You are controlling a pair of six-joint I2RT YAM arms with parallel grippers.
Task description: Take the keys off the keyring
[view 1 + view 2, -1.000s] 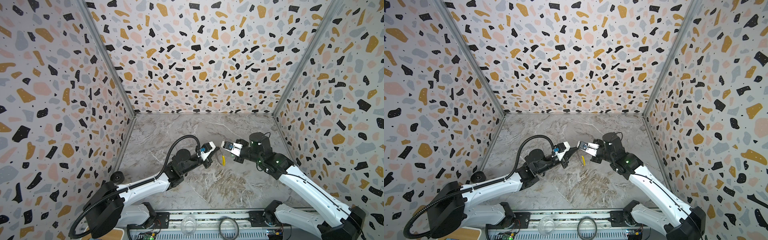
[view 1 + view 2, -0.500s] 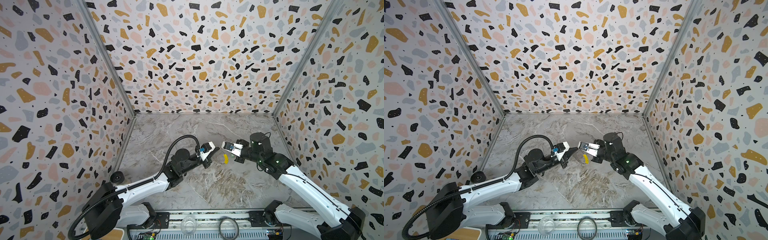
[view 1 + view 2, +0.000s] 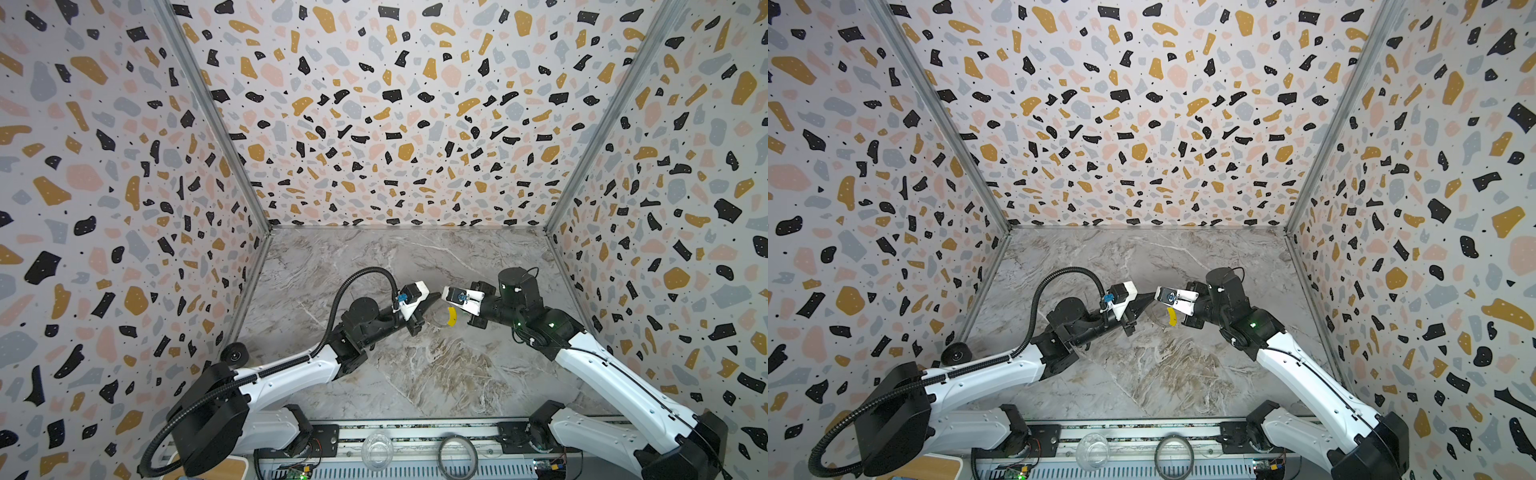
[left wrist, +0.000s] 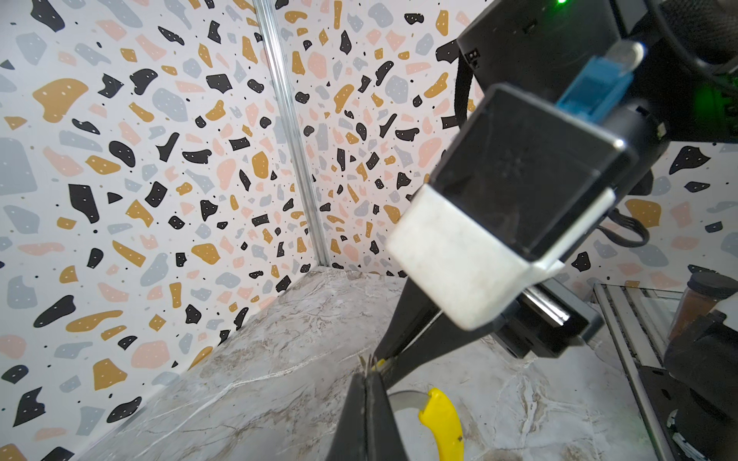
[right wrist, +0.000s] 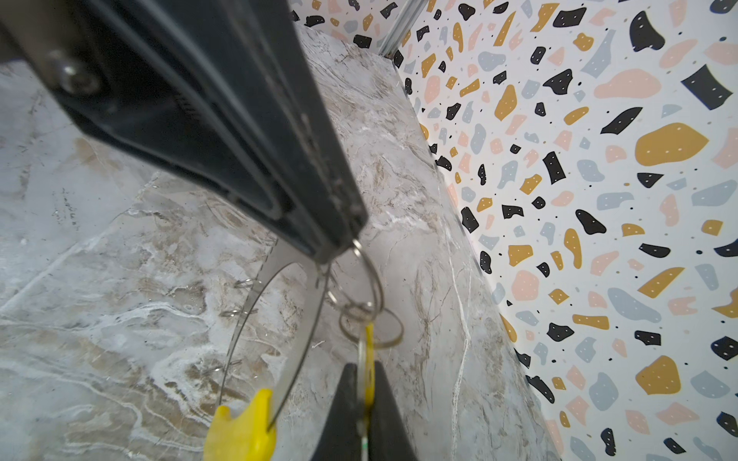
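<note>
Both grippers meet tip to tip above the middle of the marble floor. In the right wrist view my left gripper [image 5: 339,245] is shut on the keyring [image 5: 303,319], a thin silvery loop that hangs down to its yellow sleeve [image 5: 243,431]. Small split rings [image 5: 369,319] link the loop to a key with a yellow tag [image 5: 369,359], seen edge-on. My right gripper [image 5: 365,379] is shut on that key. Both top views show the sleeve [image 3: 451,316] [image 3: 1171,316] dangling between the two arms. No green tag can be made out.
The front rail [image 3: 415,432] carries a clear glass bowl [image 3: 377,451] and a darker, thicker ring [image 3: 457,455]. A black wheel [image 3: 235,354] lies by the left wall. Terrazzo walls enclose three sides. A brown jar [image 4: 703,303] stands beyond the rail.
The yellow sleeve has swung and turned a little under the grippers. Both arms have stayed almost where they were, jaws still shut.
</note>
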